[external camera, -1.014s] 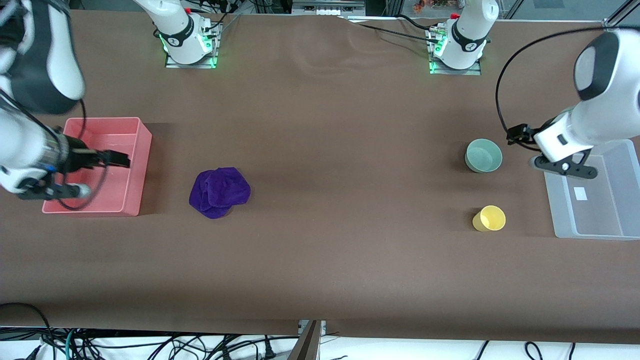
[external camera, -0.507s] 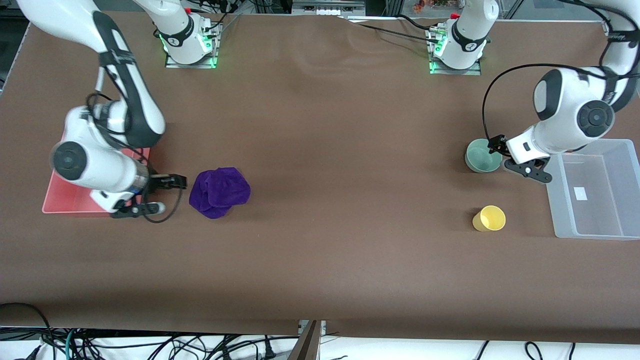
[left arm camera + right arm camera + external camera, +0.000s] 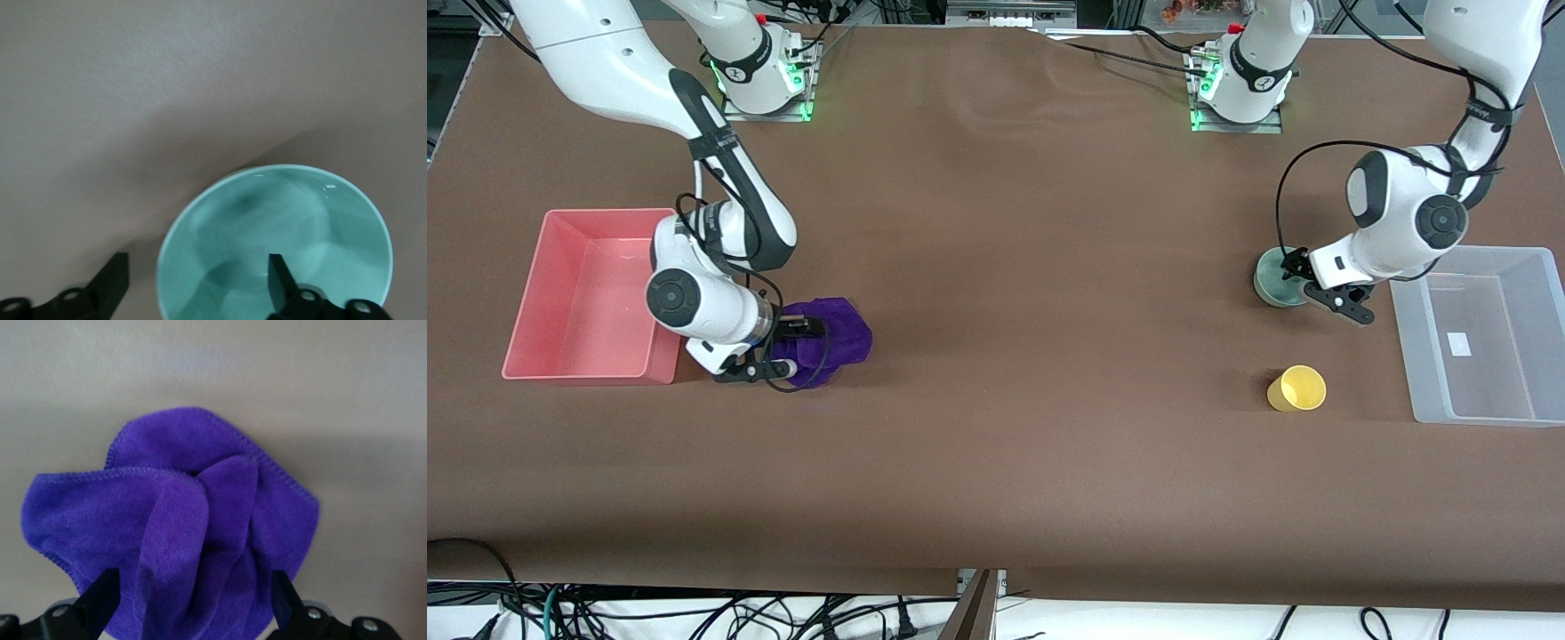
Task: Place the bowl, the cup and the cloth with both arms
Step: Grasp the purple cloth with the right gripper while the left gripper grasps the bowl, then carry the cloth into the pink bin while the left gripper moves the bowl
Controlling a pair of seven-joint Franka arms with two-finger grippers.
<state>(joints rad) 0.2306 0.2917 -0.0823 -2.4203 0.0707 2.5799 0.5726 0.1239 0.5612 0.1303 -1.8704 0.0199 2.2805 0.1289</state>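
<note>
Cloth: the purple cloth lies rumpled on the worktop, just beside the pink tray, toward my right arm's end.
Right tool: my right tool is down over the cloth's edge nearest the tray, jaws wide, one finger on each flank of the lump; it grips nothing.
Bowl: the mint bowl stands upright toward my left arm's end, near the clear bin.
Left tool: my left tool sits over the bowl's rim, jaws spread; one finger is inside the bowl, the other outside its wall, and nothing is clamped.
Cup: the yellow cup stands nearer the front camera than the bowl, at about six o'clock from it, well apart, untouched.
Open room: from the cloth toward three o'clock the brown worktop runs bare up to the bowl and cup; the strip nearest the camera is bare too.
Edges: the tray's rim nearly meets my right wrist; the bin's wall stands close by my left wrist.
Wrist views only: the right wrist view shows the cloth's stitched hem and folds; the left wrist view shows the bowl's smooth inside and the finger straddle, which my own wrist hides in the front view.
Front view only: tray, bin, cup, and both green-lit bases.
</note>
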